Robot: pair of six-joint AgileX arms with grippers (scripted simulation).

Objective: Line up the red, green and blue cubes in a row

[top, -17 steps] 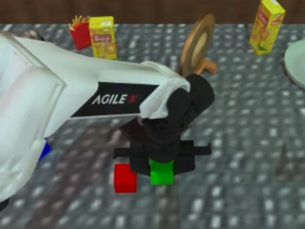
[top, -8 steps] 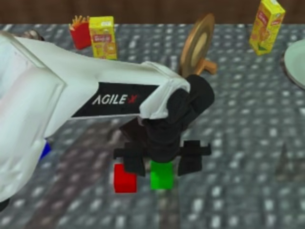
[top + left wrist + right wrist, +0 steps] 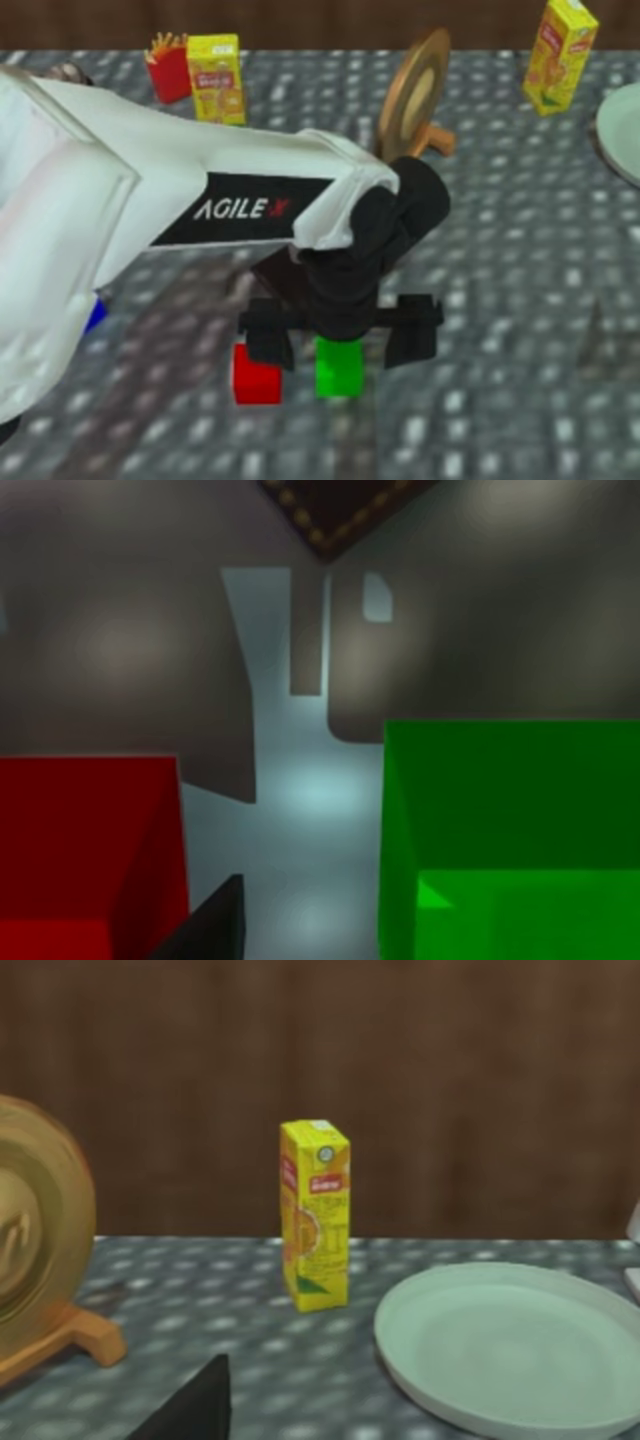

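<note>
- The left gripper [image 3: 338, 338] hangs over the near middle of the table, its two dark fingers spread wide and holding nothing.
- The green cube [image 3: 339, 367] sits on the table between those fingers; from above it touches neither finger.
- The left-hand finger [image 3: 272, 340] stands in the gap between the green cube and the red cube [image 3: 257, 377], overlapping the red cube's far edge as seen from above; I cannot tell whether it touches it.
- The red cube lies just to the left of the green one, a narrow strip of table between them; the left wrist view shows both cubes [image 3: 90, 855] [image 3: 510, 830] side by side with that gap.
- The blue cube [image 3: 96, 316] is only a small patch showing at the left edge of the table, mostly hidden under the white left arm [image 3: 150, 200], well apart from the other two.
- At the far side of the table stand a red fries carton [image 3: 169, 65] and a yellow juice box [image 3: 216, 77] close together, and a round wooden disc on a stand [image 3: 415, 90] near the middle.
- A second yellow juice box [image 3: 560, 55] stands at the far right, with the rim of a pale plate [image 3: 622, 130] at the right edge.
- The right gripper is out of the top view; its wrist view shows only a dark finger tip [image 3: 195, 1410], so I cannot tell how it is set. It looks towards the juice box [image 3: 315, 1215], plate [image 3: 510, 1345] and disc [image 3: 40, 1230].
</note>
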